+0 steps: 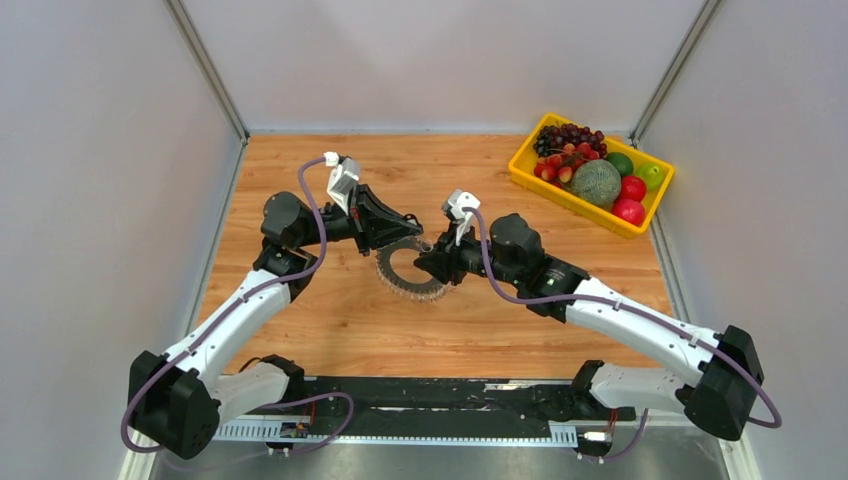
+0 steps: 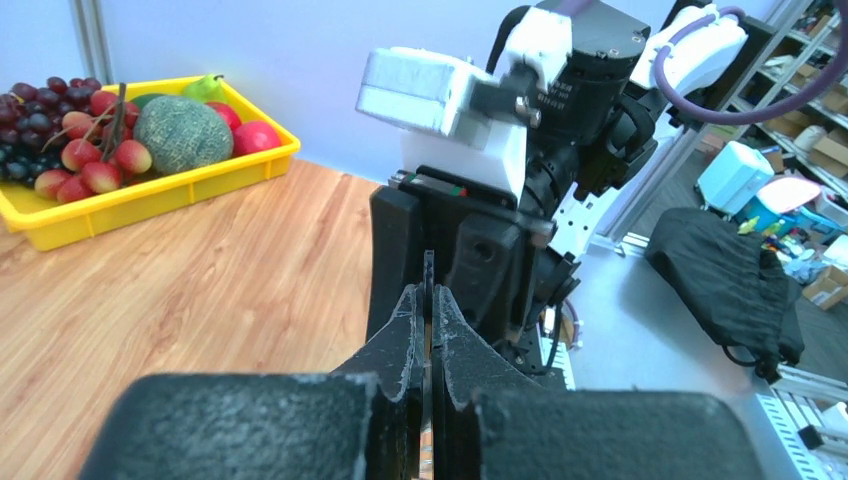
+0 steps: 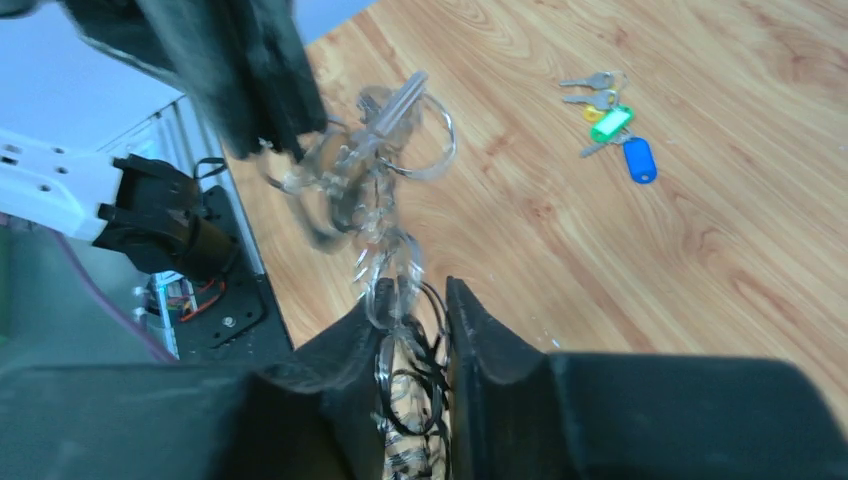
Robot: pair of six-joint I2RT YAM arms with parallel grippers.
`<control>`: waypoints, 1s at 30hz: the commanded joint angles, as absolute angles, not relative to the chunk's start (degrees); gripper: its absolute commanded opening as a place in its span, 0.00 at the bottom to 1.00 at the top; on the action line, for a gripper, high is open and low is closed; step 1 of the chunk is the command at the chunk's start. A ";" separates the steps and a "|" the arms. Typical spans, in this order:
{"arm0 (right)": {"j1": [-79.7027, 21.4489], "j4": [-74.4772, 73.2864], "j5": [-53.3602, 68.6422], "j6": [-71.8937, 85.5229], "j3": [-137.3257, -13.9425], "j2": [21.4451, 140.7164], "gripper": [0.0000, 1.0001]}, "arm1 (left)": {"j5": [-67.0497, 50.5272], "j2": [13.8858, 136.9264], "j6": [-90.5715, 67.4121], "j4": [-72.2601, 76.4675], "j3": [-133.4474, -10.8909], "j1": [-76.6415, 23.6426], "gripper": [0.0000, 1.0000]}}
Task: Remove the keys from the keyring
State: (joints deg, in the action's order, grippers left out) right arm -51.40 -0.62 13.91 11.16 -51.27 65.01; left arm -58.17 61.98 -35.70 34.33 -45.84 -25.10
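Note:
The keyring (image 1: pixel 403 286) is a large grey jagged ring held off the table between my two grippers. In the right wrist view it shows as a chain of small linked rings (image 3: pixel 385 250). My right gripper (image 3: pixel 415 300) is closing on its rim, also seen in the top view (image 1: pixel 428 262). My left gripper (image 1: pixel 408 222) is shut on a thin metal piece seen edge-on (image 2: pixel 429 275), at the ring's far side. A silver key (image 3: pixel 395 105) hangs blurred on the chain beside the left gripper's fingers (image 3: pixel 270 90).
A bunch of keys with green and blue tags (image 3: pixel 612 122) lies on the wooden table beyond the ring. A yellow basket (image 1: pixel 522 165) of fruit stands at the back right, also in the left wrist view (image 2: pixel 150 200).

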 commanded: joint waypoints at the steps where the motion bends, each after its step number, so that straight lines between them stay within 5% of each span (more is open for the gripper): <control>1: -52.10 -1.97 10.19 8.97 -52.67 67.02 0.06 | -57.44 59.54 -35.14 38.31 -46.04 -25.05 0.00; 2: -52.07 -2.36 10.01 8.97 -52.91 66.83 0.00 | -56.33 59.22 -33.83 37.48 -46.20 -24.89 0.00; 7: -52.07 -6.36 7.06 7.78 -53.78 62.84 0.00 | -47.81 57.60 -27.44 25.09 -47.62 -22.79 0.09; 12: -52.10 -15.31 7.20 5.63 -57.88 61.33 0.00 | -43.62 55.99 -25.85 22.93 -46.47 -21.31 0.41; 18: -52.10 -28.80 11.34 2.58 -67.09 64.50 0.00 | -47.08 54.23 -27.22 22.75 -45.10 -21.31 0.66; 30: -55.70 -13.94 -2.71 -21.62 -62.81 59.11 0.00 | -38.88 38.41 -18.90 7.30 -42.72 -21.32 0.77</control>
